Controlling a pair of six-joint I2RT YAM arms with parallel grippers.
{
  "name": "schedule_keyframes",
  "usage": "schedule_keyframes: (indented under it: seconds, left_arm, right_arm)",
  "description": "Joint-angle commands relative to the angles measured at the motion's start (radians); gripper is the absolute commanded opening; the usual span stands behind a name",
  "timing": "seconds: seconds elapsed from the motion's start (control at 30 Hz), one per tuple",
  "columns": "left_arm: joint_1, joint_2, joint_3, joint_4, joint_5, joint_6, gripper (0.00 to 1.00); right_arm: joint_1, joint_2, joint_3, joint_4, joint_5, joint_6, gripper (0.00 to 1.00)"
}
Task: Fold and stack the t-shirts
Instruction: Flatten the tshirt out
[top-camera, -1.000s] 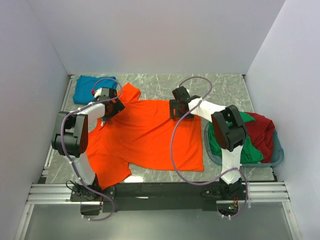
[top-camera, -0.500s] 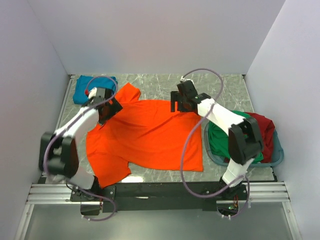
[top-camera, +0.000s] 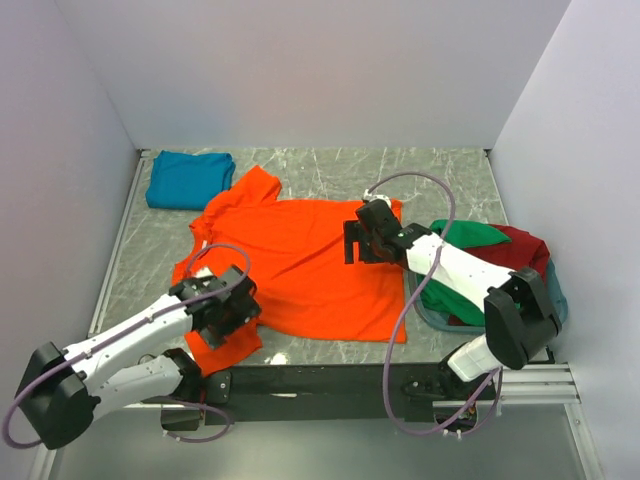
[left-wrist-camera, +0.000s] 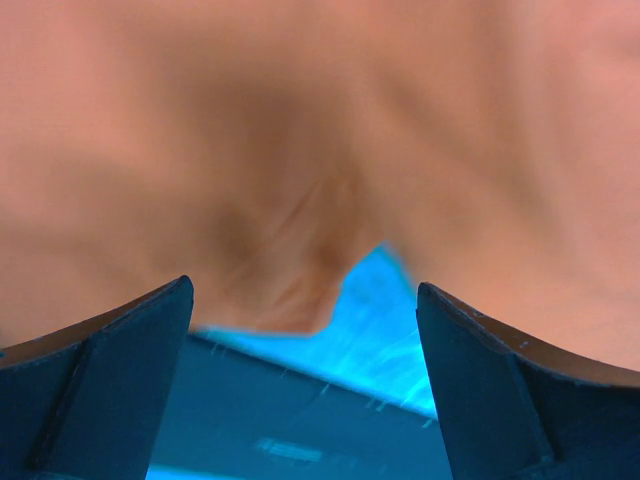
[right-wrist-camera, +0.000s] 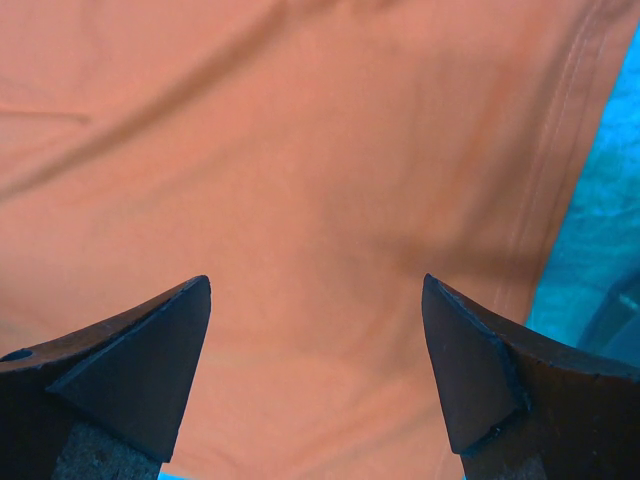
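One teal blue soft cloth t-shirt (top-camera: 188, 180) is seen folded into a flat square at the upper left of the top view, so one shirt is judged to be done. A bright orange soft cloth t-shirt (top-camera: 300, 265) is spread open in the middle of the grey marble-look table (top-camera: 330, 165), and no fold is made in it yet. A green cloth t-shirt (top-camera: 470, 233) and a dark red cloth t-shirt (top-camera: 525, 252) are bunched up in the grey-blue plastic basket (top-camera: 430, 313) at the right, so three shirts are left to be folded and stacked. The left gripper (left-wrist-camera: 302, 290) is held wide apart at the lower left, over a crumpled orange sleeve, and nothing is held in it. The right gripper (right-wrist-camera: 315, 285) is also spread wide and empty, over the upper right part of the orange shirt. The orange cloth looks thin and smooth, with soft wrinkles, and a stitched edge is seen at the right of the right wrist view. The left wrist view is blurred.
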Motion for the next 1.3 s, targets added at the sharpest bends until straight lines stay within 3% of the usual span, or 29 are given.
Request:
schedule_keyframes:
  seconds: [0.0,0.23,0.37,0.47,0.6,0.9,1.27]
  left_arm:
    - [-0.134,-0.014,0.007,-0.153,0.015,-0.268,0.98]
    - [-0.188,0.025,-0.016,-0.264,0.041,-0.449,0.87]
    - [-0.201,0.038,-0.007,-0.305,0.041,-0.534,0.71]
    - [-0.202,0.058,-0.002,-0.301,0.035,-0.56,0.65]
    - [-0.202,0.129,-0.044,-0.167,0.078,-0.539,0.63]
    - [-0.207,0.158,-0.143,-0.101,0.081,-0.641,0.56]
    - [-0.207,0.11,-0.191,-0.049,0.049,-0.655,0.22]
  right_arm:
    - [0.003,-0.062,-0.019,0.024,0.014,0.015,0.92]
    - [0.003,-0.066,-0.052,0.017,0.008,-0.011,0.92]
    - [0.003,-0.069,-0.064,0.024,-0.004,-0.024,0.92]
    - [0.003,-0.075,-0.076,0.034,-0.018,-0.027,0.92]
    - [0.0,-0.089,-0.079,0.037,-0.02,-0.031,0.92]
    - [-0.012,-0.085,-0.093,0.051,-0.029,-0.027,0.92]
    - [-0.01,-0.164,-0.142,0.022,-0.015,0.002,0.91]
